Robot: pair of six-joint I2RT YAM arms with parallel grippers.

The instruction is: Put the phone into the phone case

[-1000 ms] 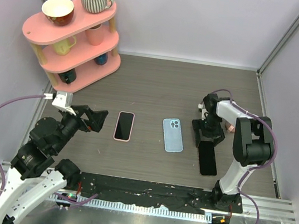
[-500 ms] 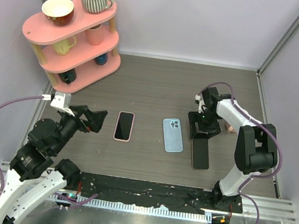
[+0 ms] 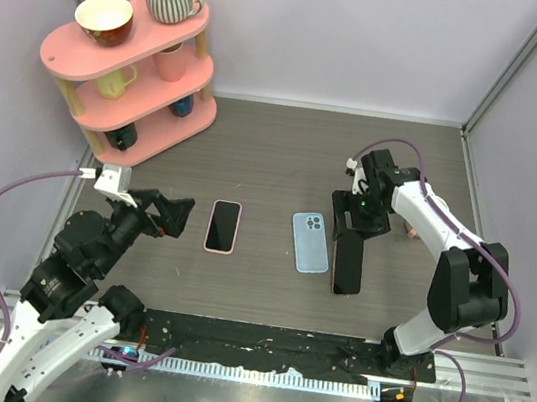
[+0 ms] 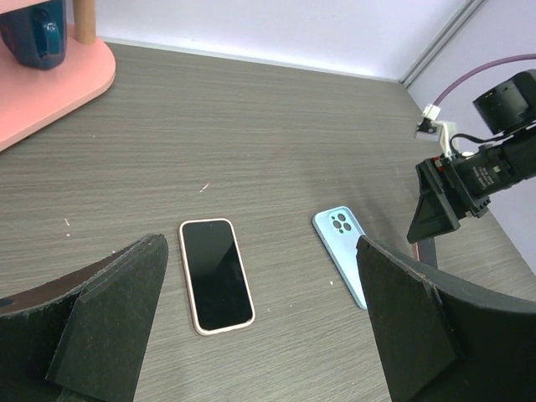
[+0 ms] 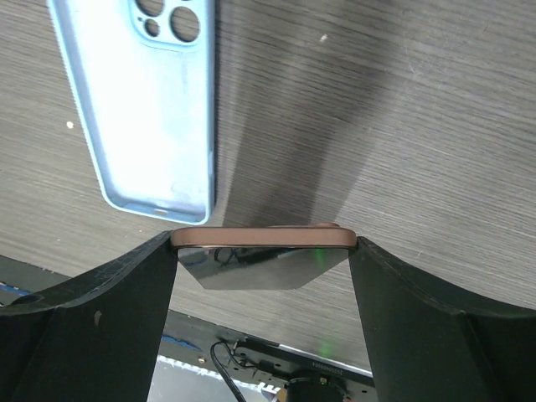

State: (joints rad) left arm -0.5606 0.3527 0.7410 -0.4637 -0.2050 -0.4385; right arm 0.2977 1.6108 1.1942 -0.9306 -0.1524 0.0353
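Note:
The phone, dark-screened with a bronze rim, hangs just above the table with my right gripper shut across its width. In the right wrist view the phone sits edge-on between the two fingers of that gripper. The light blue phone case lies open side up immediately left of the held phone; the same case shows its camera cut-outs. My left gripper stands open and empty at the left, well away from the case.
A second phone in a pink case lies screen up left of the blue case, ahead of my left gripper. A pink three-tier shelf with mugs and a bowl stands at the back left. Walls close in on both sides.
My right gripper has carried the phone leftward, from well right of the blue case to right beside it. The left arm has stayed still.

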